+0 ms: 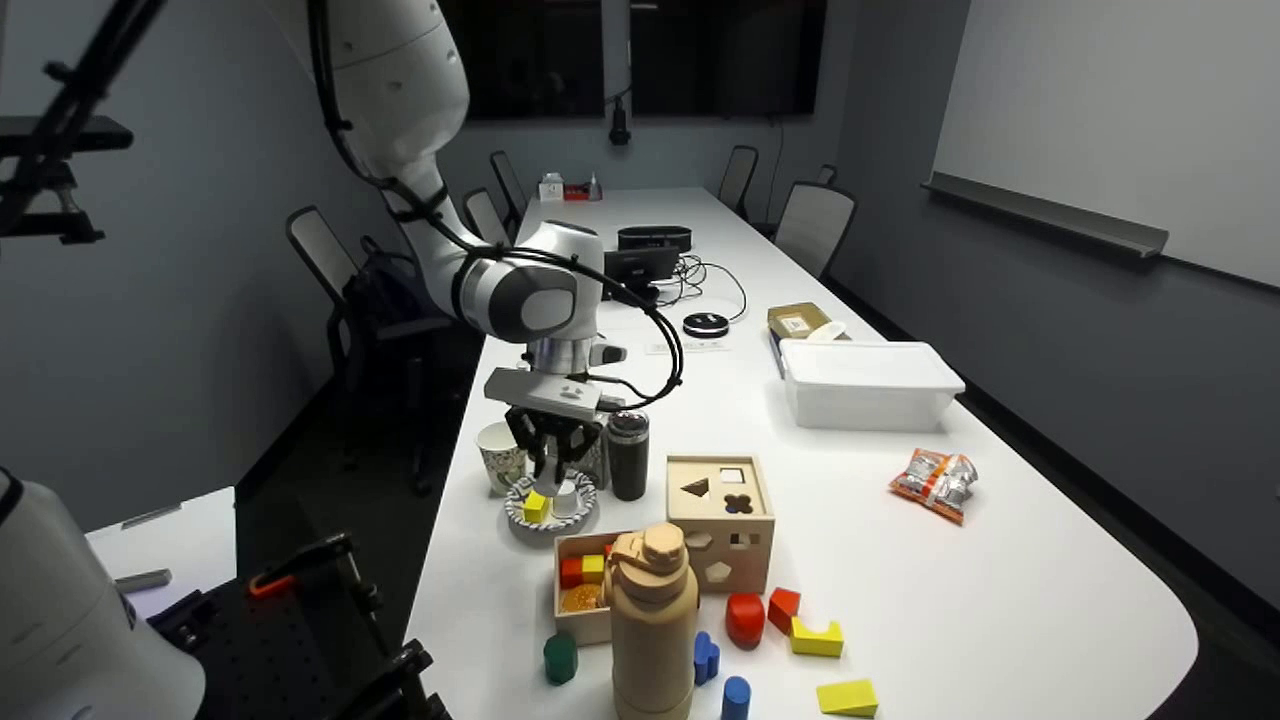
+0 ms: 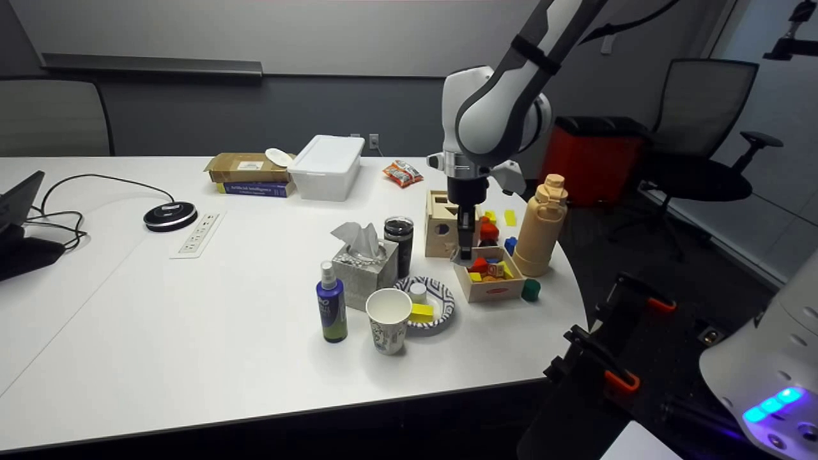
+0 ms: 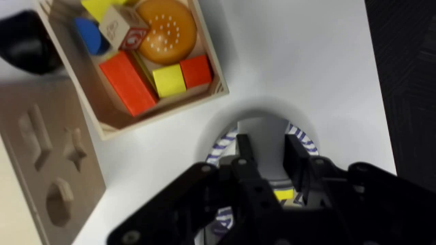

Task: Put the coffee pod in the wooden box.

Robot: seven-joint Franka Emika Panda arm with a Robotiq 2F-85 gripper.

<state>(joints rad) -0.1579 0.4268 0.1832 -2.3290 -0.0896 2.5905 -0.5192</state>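
My gripper [image 3: 267, 137] is shut on a pale grey-white coffee pod [image 3: 265, 163], with a finger on each side of it. In an exterior view the held pod [image 1: 547, 480] hangs tilted below the gripper; in an exterior view the pod [image 2: 461, 257] shows at the fingertips. The wrist view has a patterned plate [image 3: 218, 149] beneath the pod. The wooden box [image 1: 720, 490], an open light tan tray of toys, stands apart from the gripper. It is partly behind the gripper in an exterior view [image 2: 439, 223] and at the upper left of the wrist view [image 3: 51, 163].
A second white pod [image 2: 417, 292] and a yellow block [image 2: 422, 313] lie on the plate. A wooden cube with shaped holes and a tan bottle [image 1: 655, 630] stand near the box. A paper cup [image 2: 388, 319], tissue box [image 2: 364, 271] and dark tumbler [image 1: 628, 460] surround the plate.
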